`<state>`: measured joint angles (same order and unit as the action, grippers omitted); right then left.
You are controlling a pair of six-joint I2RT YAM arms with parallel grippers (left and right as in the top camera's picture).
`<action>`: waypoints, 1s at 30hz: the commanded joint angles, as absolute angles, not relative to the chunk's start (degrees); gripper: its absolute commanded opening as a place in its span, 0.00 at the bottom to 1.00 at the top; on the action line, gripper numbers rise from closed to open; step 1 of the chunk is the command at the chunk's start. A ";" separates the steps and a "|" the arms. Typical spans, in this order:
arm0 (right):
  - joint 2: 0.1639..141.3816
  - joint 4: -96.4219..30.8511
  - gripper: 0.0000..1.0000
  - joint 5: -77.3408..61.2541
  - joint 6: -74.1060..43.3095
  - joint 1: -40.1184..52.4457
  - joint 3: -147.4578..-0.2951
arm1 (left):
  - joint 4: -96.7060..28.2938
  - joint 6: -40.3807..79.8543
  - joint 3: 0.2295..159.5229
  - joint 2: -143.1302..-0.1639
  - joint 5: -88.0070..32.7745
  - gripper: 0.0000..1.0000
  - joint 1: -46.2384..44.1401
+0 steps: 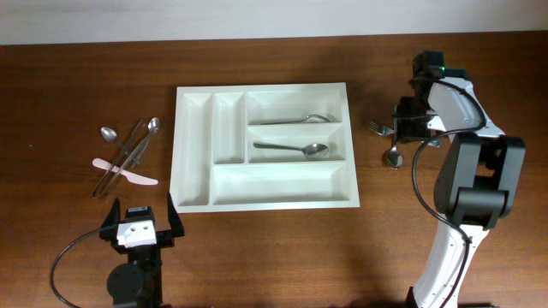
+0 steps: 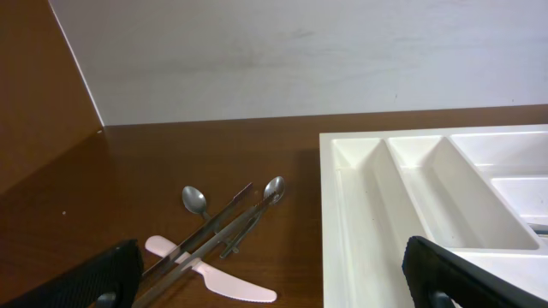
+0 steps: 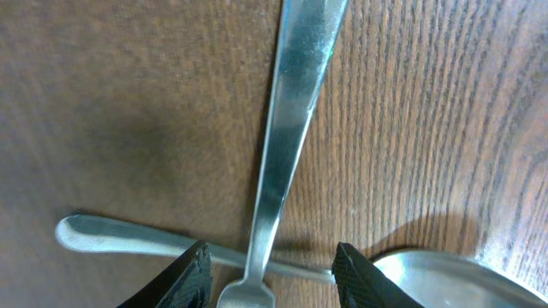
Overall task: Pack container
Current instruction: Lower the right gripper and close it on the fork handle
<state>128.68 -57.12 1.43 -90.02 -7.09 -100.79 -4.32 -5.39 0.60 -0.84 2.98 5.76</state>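
Note:
The white container (image 1: 261,204) lies at the table's middle, with one spoon (image 1: 295,120) in its upper right compartment and another spoon (image 1: 295,149) in the one below. Right of it, my right gripper (image 1: 402,128) is down over a fork (image 1: 379,129) and a spoon (image 1: 394,156). In the right wrist view the fork (image 3: 291,128) lies across the spoon's handle (image 3: 128,235), and my gripper (image 3: 270,274) straddles the fork's neck with a gap on each side. My left gripper (image 1: 141,224) stands wide open near the front edge, holding nothing.
Left of the container (image 2: 330,197) lies a pile of cutlery: a small spoon (image 1: 109,133), crossed steel pieces (image 1: 128,154) and a pink plastic knife (image 1: 128,174). The left wrist view shows the same pink knife (image 2: 223,278) between my open left gripper's (image 2: 274,274) fingers' line of sight.

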 commanded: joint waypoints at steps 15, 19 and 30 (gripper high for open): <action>131.66 -53.65 0.32 -0.03 -90.50 -6.87 -100.27 | -4.60 -5.93 0.49 -0.34 2.33 0.99 6.07; 131.66 -54.85 0.25 -1.72 -90.50 -6.90 -100.27 | -4.60 -5.93 0.49 -0.34 2.35 0.99 6.07; 131.66 -57.19 0.04 -4.47 -87.85 -6.94 -100.27 | -4.60 -5.93 0.49 -0.34 2.33 0.99 6.07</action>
